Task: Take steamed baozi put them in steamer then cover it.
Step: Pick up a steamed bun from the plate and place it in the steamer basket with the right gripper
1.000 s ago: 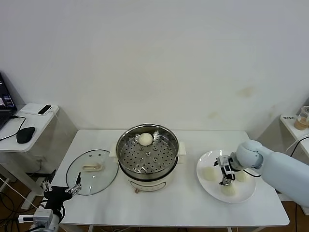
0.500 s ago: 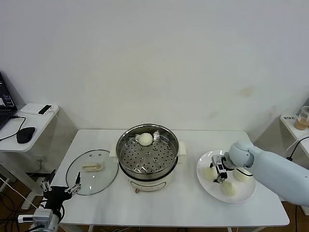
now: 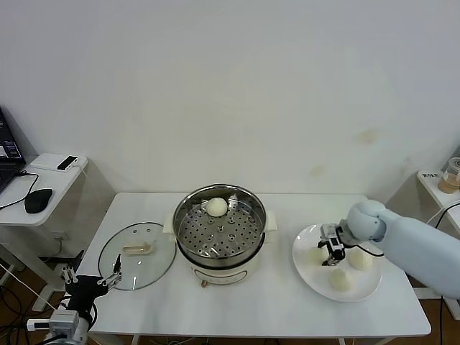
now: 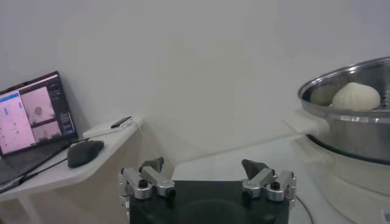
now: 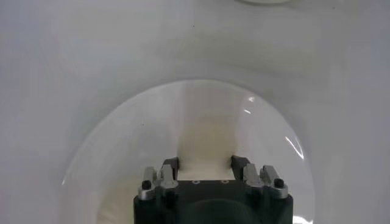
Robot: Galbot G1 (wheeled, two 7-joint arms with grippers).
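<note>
Right gripper over white plate, fingers closed on one baozi; two others on plate. One bun in steamer. Cover on table. Left gripper idle, fingers spread wide

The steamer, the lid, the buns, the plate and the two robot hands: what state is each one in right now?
steamer: uncovered, one bun inside near its far edge.
cover: off, lying flat on the table beside the steamer.
bun in steamer: resting on the perforated floor.
plate: holds three buns.
right gripper: fingers shut on a bun over the plate.
left gripper: fingers open, empty, parked raised by the table's near left corner.
</note>
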